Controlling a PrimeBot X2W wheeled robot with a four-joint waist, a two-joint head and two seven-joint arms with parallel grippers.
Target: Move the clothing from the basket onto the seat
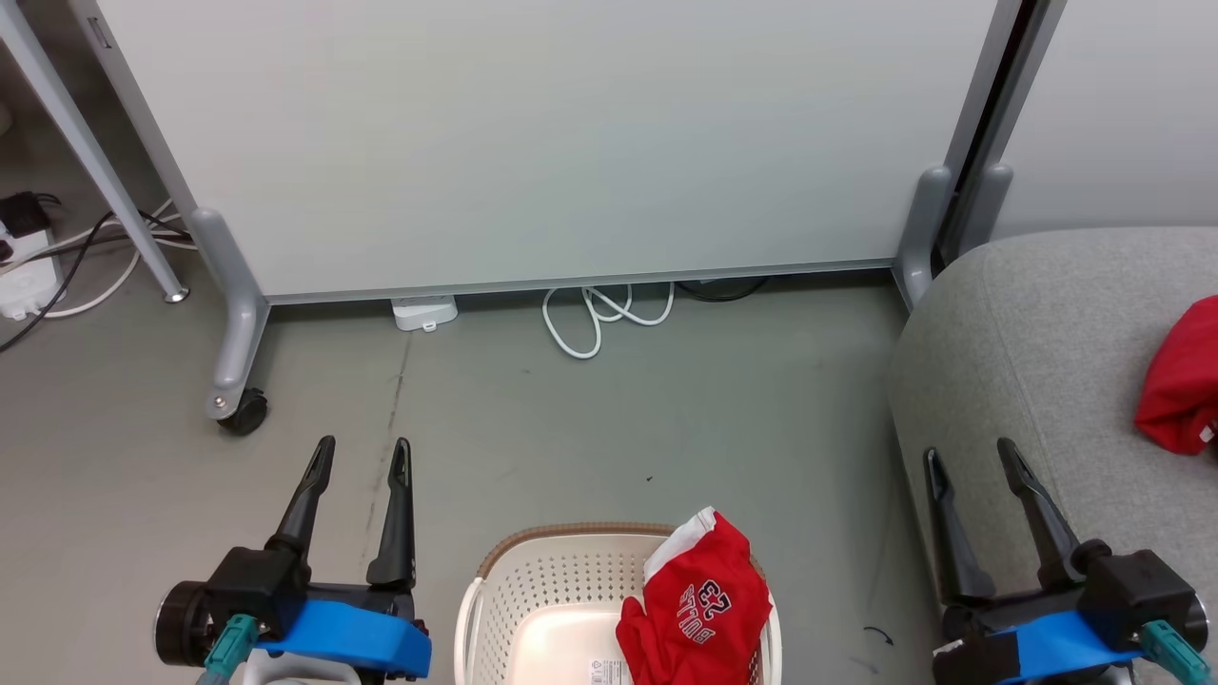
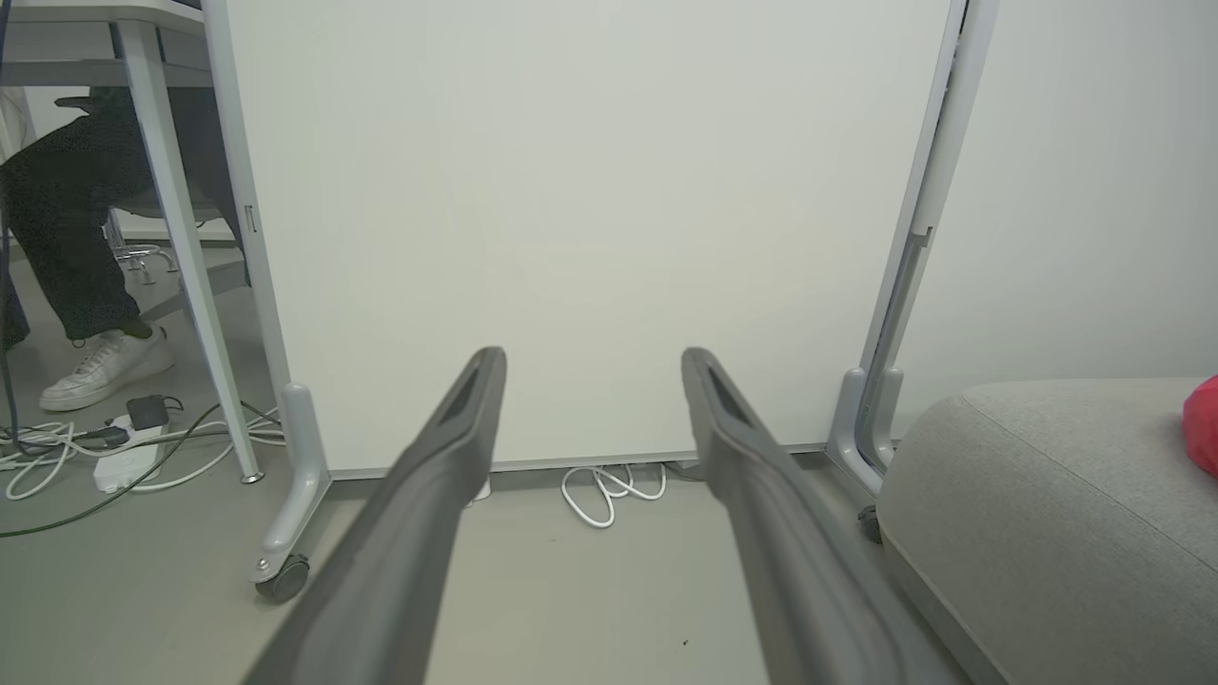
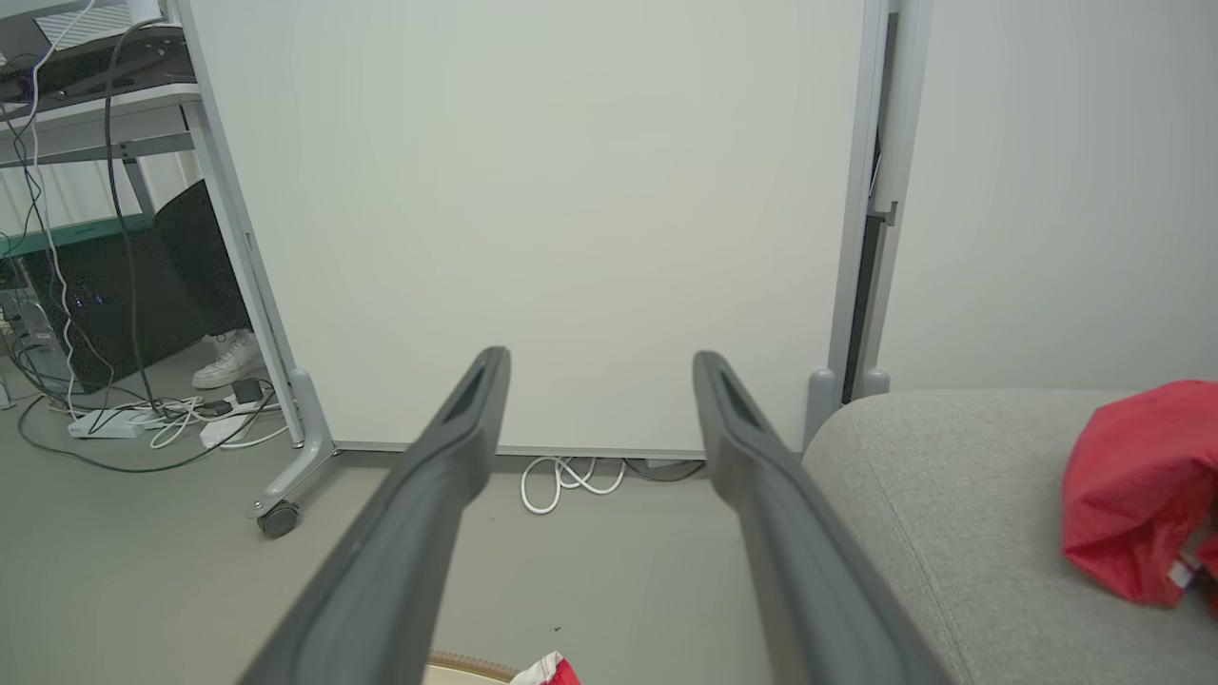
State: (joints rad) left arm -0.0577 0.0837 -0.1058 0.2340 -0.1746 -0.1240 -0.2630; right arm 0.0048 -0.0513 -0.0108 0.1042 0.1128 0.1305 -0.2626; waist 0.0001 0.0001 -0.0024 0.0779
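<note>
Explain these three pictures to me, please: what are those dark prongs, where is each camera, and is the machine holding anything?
It is a wheeled robot with two arms. The top picture comes from a camera on its head, looking down at the floor. The dark prongs are its grippers, each with two long fingers: the left gripper at lower left, the right gripper at lower right. The other two pictures come from cameras on the wrists, looking along each gripper's own fingers.

Both grippers are open and hold nothing.

On the floor before the robot stands a cream basket with a red jersey printed "BULLS 23" draped over its right side. On the right is a grey sofa with another red garment lying on it. Behind stands a white panel on wheels, with cables under it.
</note>
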